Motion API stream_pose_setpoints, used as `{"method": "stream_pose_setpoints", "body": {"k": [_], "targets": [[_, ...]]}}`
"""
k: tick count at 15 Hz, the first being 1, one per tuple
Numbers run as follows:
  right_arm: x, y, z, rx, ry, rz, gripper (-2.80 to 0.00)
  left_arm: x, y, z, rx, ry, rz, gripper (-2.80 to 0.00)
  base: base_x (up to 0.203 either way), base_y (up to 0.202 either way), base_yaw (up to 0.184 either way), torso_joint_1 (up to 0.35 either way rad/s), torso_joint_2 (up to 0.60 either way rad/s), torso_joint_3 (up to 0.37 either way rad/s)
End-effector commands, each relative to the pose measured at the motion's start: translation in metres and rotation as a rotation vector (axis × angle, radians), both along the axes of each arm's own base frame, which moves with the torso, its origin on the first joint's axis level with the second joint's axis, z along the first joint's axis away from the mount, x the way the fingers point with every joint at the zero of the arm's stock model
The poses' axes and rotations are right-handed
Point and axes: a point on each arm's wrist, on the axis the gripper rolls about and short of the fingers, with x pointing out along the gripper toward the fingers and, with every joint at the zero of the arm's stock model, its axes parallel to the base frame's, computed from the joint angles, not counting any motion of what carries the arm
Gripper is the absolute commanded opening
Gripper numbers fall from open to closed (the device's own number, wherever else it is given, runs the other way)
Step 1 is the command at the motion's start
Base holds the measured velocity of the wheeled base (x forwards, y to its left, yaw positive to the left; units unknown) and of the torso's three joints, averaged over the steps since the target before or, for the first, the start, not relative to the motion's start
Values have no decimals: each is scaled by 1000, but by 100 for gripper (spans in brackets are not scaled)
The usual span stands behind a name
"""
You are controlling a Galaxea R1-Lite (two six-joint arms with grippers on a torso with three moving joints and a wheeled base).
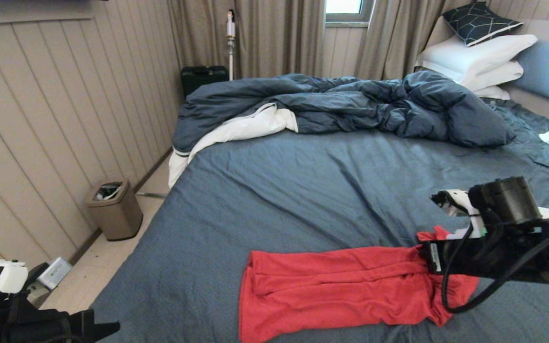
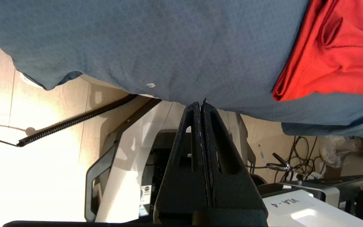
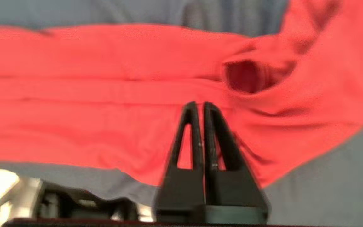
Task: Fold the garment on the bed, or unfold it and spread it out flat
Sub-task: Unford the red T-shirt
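Right gripper [image 3: 200, 105] over red T-shirt [image 1: 331, 290], fingers pressed together, gripping nothing visible. Shirt folded into long strip on bed [image 1: 303, 190]. Left gripper [image 2: 201, 104] closed, empty, parked off bed edge.

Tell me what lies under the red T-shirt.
The red T-shirt lies folded lengthwise on the bed's blue sheet; only sheet shows around it. The right gripper hangs above its right end. Anything beneath is hidden.
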Motion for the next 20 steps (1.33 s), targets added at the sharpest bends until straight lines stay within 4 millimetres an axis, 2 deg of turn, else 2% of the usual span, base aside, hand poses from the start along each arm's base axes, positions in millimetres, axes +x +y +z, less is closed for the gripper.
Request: {"method": "stream_pose_setpoints", "body": {"k": [1, 4, 10, 13, 17, 20], "targets": [[13, 5, -16, -10, 57, 10, -280, 0, 0, -1, -3, 4, 0, -280, 0, 0, 0, 0, 0, 0], [22, 3, -28, -19, 95, -6, -280, 1, 0, -2, -2, 13, 0, -280, 0, 0, 0, 0, 0, 0], [22, -40, -39, -31, 123, -148, -280, 1, 0, -4, 0, 24, -1, -280, 0, 0, 0, 0, 0, 0], [1, -62, -49, -48, 164, -203, -280, 1, 0, -4, 0, 24, -1, -280, 0, 0, 0, 0, 0, 0], [-42, -82, -48, -81, 123, -266, -280, 1, 0, -4, 0, 24, -1, -280, 0, 0, 0, 0, 0, 0], [-65, -99, -45, -81, 103, -318, -280, 1, -1, -4, 0, 26, -9, -280, 0, 0, 0, 0, 0, 0]]}}
